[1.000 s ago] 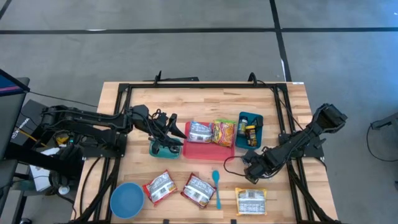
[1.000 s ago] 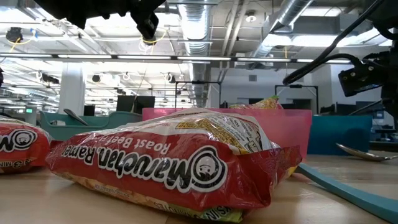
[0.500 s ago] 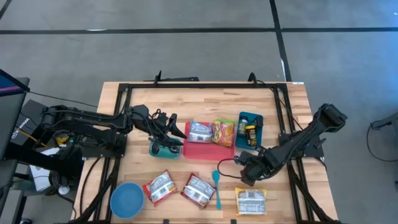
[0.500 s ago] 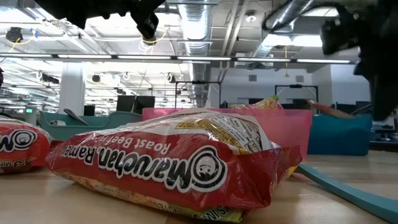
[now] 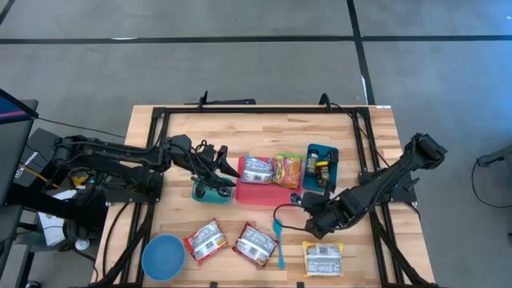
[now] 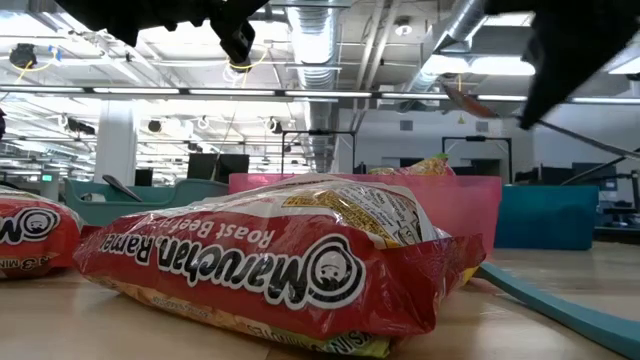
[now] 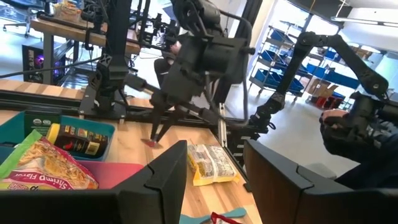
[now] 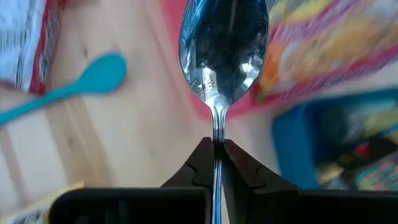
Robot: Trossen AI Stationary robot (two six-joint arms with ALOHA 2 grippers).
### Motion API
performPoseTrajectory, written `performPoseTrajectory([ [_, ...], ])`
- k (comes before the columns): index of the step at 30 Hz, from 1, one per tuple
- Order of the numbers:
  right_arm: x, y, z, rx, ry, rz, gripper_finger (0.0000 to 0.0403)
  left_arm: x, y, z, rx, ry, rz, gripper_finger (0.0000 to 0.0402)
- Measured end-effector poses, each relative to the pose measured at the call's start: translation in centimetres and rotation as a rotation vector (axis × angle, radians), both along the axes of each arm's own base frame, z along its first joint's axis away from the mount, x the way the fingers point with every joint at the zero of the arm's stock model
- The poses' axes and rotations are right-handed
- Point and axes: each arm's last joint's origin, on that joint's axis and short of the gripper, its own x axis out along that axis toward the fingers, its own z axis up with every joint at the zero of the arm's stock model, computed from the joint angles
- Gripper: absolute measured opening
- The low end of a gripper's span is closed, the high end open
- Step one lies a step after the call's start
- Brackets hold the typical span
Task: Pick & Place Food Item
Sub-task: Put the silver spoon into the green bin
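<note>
Swinging inward over the table (image 5: 184,120), my right gripper (image 5: 308,226) now hangs beside the pink tray (image 5: 268,194), clamped on a metal spoon (image 8: 224,46). My left gripper (image 5: 218,170) waits half-open above the teal bin (image 5: 200,194). Ramen packets (image 5: 254,242) lie untouched, so food placement isn't finished.

A red ramen packet (image 6: 270,262) lies across the front of the wooden surface (image 6: 560,325), with a second red packet (image 6: 30,235) at the left edge. Behind it stands a pink tray (image 6: 470,205), a teal bin (image 6: 545,215) beside that. High at the right, a dark arm (image 6: 575,50) carries a metal spoon (image 6: 470,100), its bowl pointing away from the jaws toward the tray.
</note>
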Motion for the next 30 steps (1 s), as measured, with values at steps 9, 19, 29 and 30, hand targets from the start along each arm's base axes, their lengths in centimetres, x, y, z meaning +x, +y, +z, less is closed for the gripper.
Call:
performPoseTrajectory([
  [9,0.9,-0.1,1.9,-0.221,-0.132,0.038,0.0003,0.1,0.3,0.0,0.041,-0.013,0.098,0.0154],
  [19,2.4,-2.2,3.0,-0.373,-0.266,-0.099,0.0003,0.2,0.7,0.0,0.104,-0.022,0.237,0.0154],
  [29,4.3,-7.5,3.5,-0.537,-0.318,-0.342,0.0006,0.2,1.3,0.0,0.195,-0.02,0.456,0.0154],
  [30,4.5,-8.2,3.5,-0.551,-0.32,-0.371,0.0006,0.2,1.4,0.0,0.21,-0.019,0.488,0.0154],
])
